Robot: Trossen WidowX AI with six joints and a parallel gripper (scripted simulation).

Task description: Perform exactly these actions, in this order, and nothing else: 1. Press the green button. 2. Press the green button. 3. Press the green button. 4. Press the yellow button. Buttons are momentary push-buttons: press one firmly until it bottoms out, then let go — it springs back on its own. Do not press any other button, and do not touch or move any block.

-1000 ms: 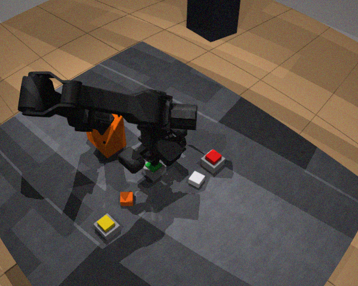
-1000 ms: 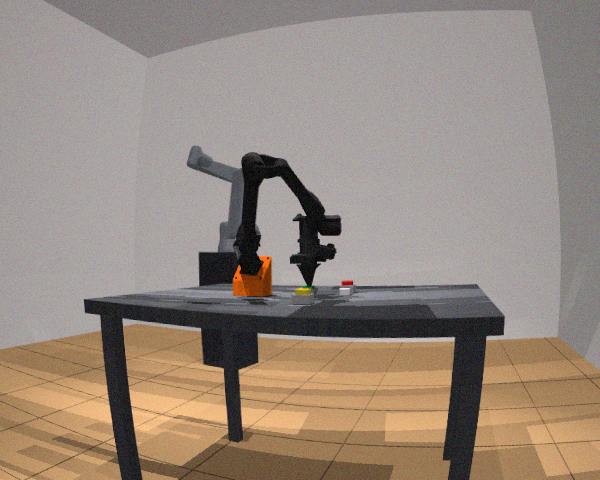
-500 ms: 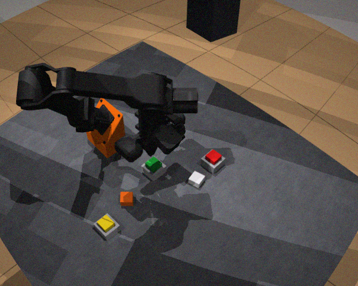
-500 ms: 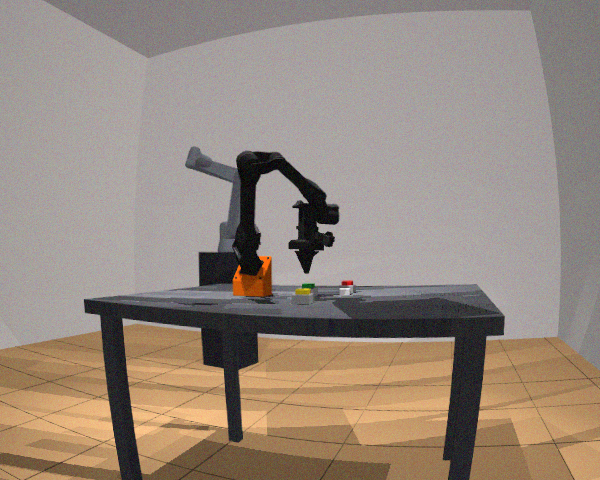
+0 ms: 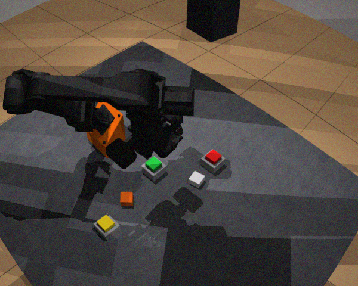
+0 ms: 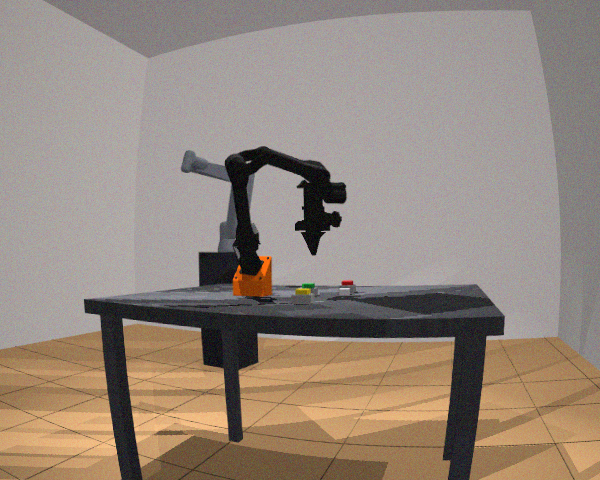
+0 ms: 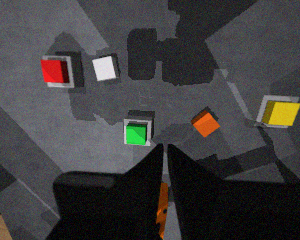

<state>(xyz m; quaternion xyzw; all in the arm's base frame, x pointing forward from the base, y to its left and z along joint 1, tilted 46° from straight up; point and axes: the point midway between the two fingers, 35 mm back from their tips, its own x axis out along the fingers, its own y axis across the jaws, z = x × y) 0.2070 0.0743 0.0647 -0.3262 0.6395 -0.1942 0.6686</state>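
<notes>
The green button (image 5: 153, 164) (image 6: 308, 285) (image 7: 136, 134) stands on its light base with its cap up. The yellow button (image 5: 105, 223) (image 6: 303, 291) (image 7: 281, 113) is also up on its base, at the lower left in the top view and at the right in the wrist view. My gripper (image 6: 313, 253) (image 7: 165, 148) is shut with nothing between its fingertips. It points down and hangs well above the table, touching nothing. In the wrist view the tips appear just right of and below the green button. In the top view the fingertips are hidden behind the gripper body.
A red button (image 5: 213, 157) (image 6: 347, 282) (image 7: 55, 71) stands beyond a white block (image 5: 196, 178) (image 6: 344, 291) (image 7: 105, 68). An orange block (image 5: 126, 198) (image 7: 206, 124) lies between the green and yellow buttons. All are on the dark table (image 5: 265, 166) (image 6: 383, 327).
</notes>
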